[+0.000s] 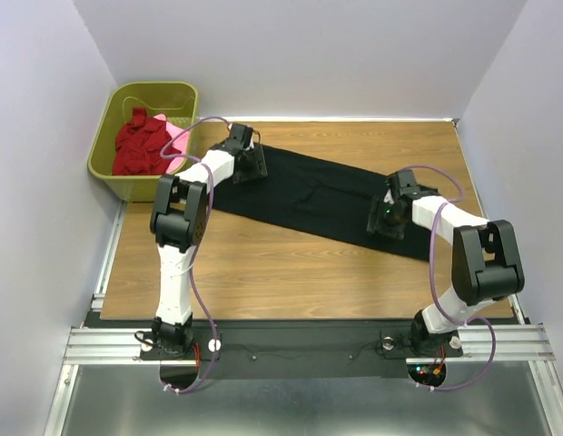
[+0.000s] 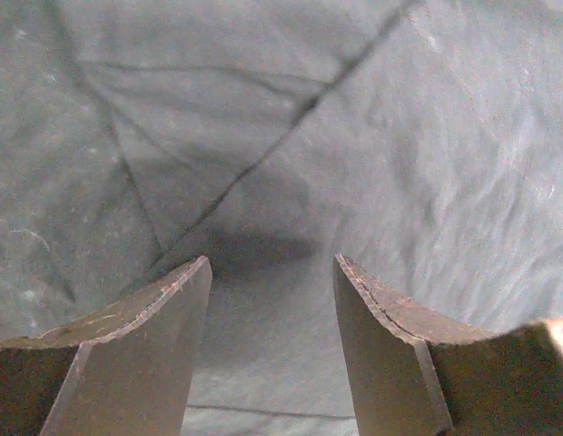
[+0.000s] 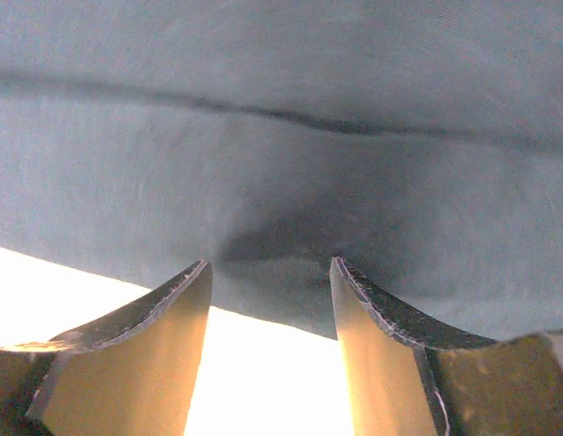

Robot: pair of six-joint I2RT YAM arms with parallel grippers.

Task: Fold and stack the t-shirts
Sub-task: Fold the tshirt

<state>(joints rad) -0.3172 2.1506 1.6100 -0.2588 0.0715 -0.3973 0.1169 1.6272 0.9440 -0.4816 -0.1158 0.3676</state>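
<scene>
A large black t-shirt [image 1: 318,195] lies as a long band slanting across the table from back left to front right. My left gripper [image 1: 249,167] points down over its left end. In the left wrist view the left gripper [image 2: 271,263] is open, with creased black cloth [image 2: 291,136] below and nothing between the fingers. My right gripper [image 1: 387,221] is over the shirt's right end. It [image 3: 271,265] is also open, its tips at the near hem of the black cloth [image 3: 281,163], which puckers slightly there. A dark red t-shirt [image 1: 141,145] and a pink one [image 1: 175,138] lie in the basket.
The olive-green plastic basket [image 1: 113,177] stands at the back left corner, on the wooden table [image 1: 263,272]. White walls close in the left, back and right. Bright bare table [image 3: 82,282] shows under the right fingers.
</scene>
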